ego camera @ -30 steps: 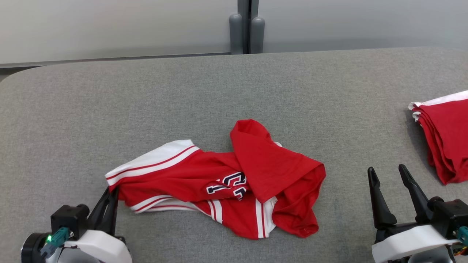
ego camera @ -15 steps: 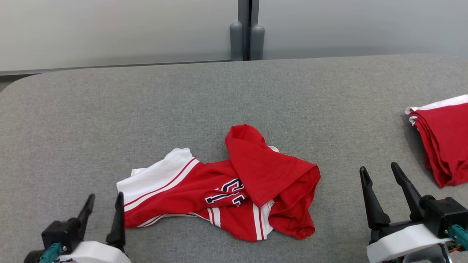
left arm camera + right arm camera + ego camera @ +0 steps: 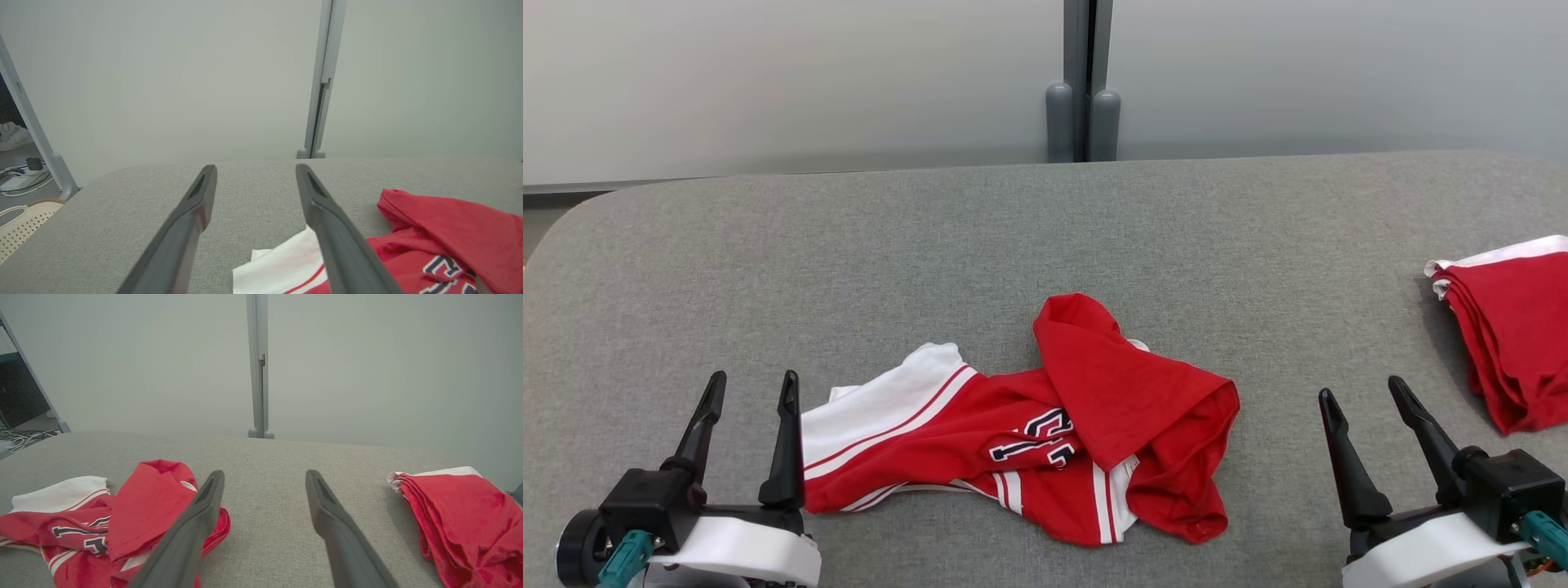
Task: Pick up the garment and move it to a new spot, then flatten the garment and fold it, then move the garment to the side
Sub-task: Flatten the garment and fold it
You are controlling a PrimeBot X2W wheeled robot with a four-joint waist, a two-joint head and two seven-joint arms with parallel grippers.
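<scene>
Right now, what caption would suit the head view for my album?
Crumpled red-and-white jersey on a grey table, between the open left gripper and open right gripper.

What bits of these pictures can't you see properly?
Lettering on the red garment: head view, its own folded-over cloth covers part.
The folded red pile: head view, cut off by the right edge.
The pale basket: left wrist view, cut off by the left edge.

Bright even light, soft faint shadows, sharp focus, no glare
</scene>
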